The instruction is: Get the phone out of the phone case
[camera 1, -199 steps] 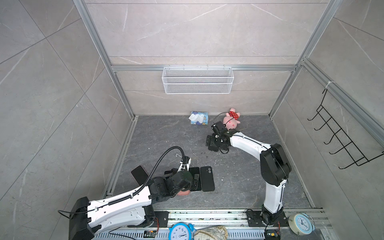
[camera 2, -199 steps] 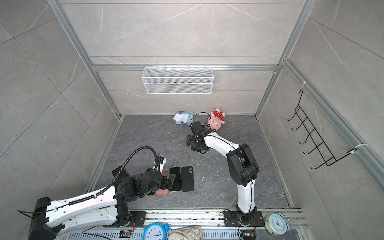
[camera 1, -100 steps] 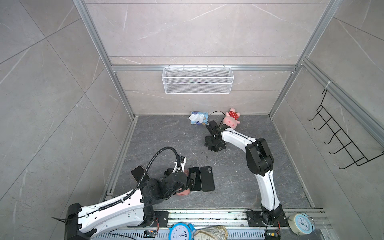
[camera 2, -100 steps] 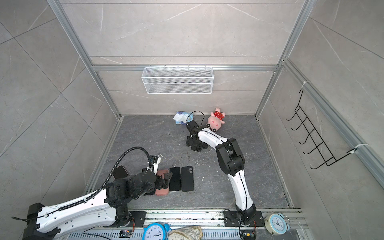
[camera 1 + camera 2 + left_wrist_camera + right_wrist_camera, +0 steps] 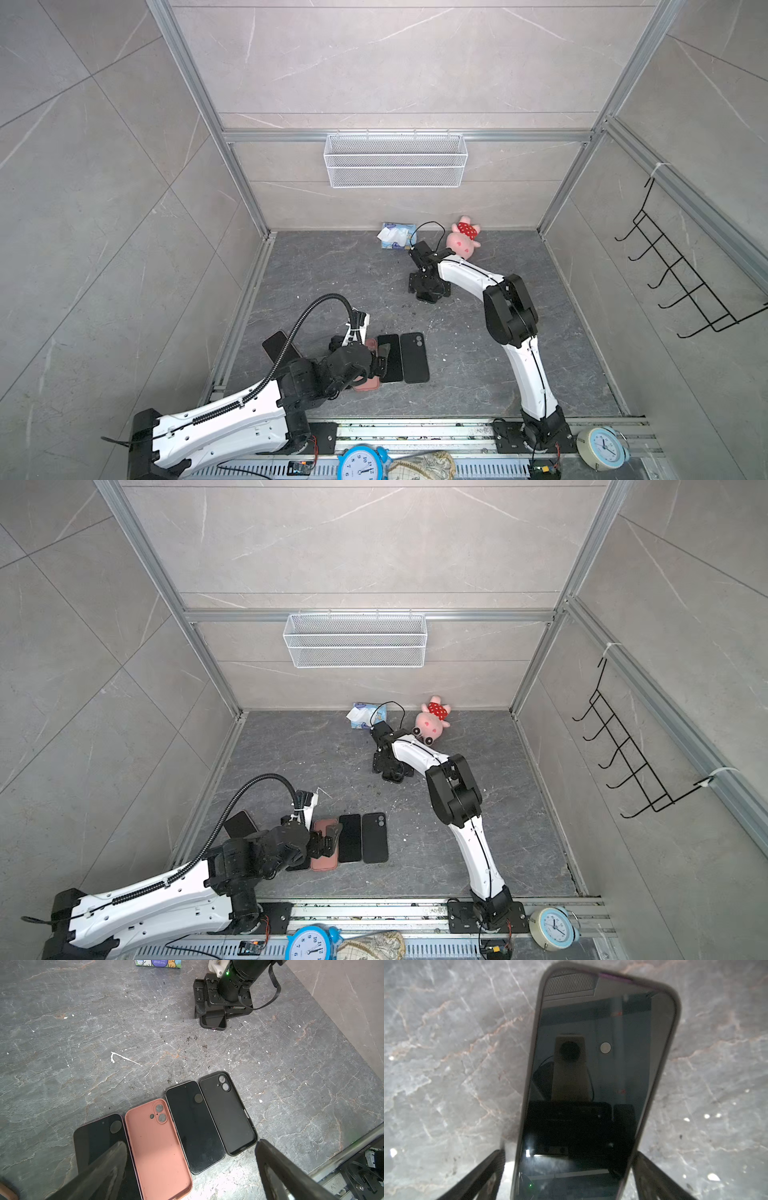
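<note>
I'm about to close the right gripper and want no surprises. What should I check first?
1. The right gripper is open: ok.
2. The cased phone lies between its fingers: ok.
3. The fingers touch the case: cannot tell.
4. The left gripper is open and empty: ok.
5. The left gripper is by the cased phone to help: not ok; it hangs over the pink case.
</note>
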